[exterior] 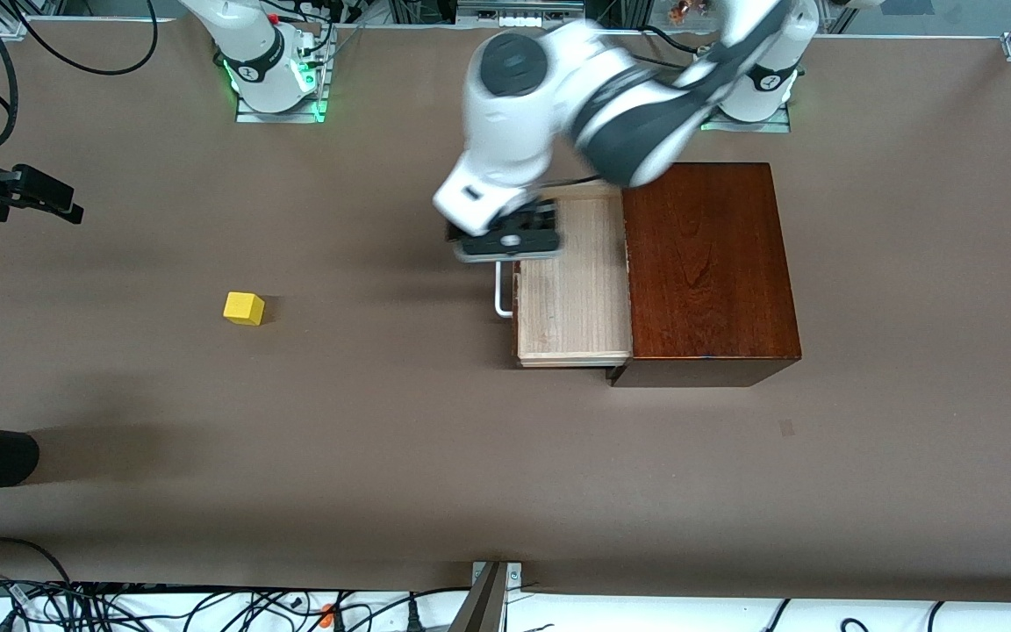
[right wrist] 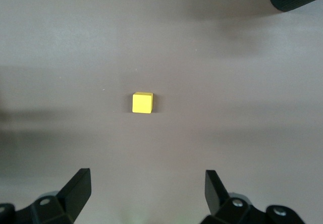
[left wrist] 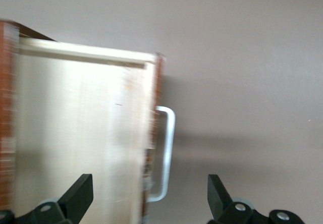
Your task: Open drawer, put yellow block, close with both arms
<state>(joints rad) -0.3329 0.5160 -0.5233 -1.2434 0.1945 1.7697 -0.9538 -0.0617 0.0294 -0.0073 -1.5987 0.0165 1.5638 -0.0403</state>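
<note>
The drawer [exterior: 574, 281] is pulled out, its tray bare (first step done). The left gripper [exterior: 505, 241] hovers over its handle [exterior: 502, 294], jaws wide. The block [exterior: 244, 308] sits on the counter [exterior: 400, 439] toward the right arm's end; the right gripper [right wrist: 146, 196] hangs over it, jaws wide. Loading and closing remain.

The drawer [exterior: 574, 281] stands pulled out of its box [exterior: 706, 262], toward the right arm's end of the tabletop [exterior: 505, 474]; its handle [exterior: 502, 291] faces that end; the left hand [exterior: 505, 244] hangs spread over the handle; the block [exterior: 244, 308] lies well apart toward the right arm's end, beneath the spread right hand [right wrist: 146, 193].
</note>
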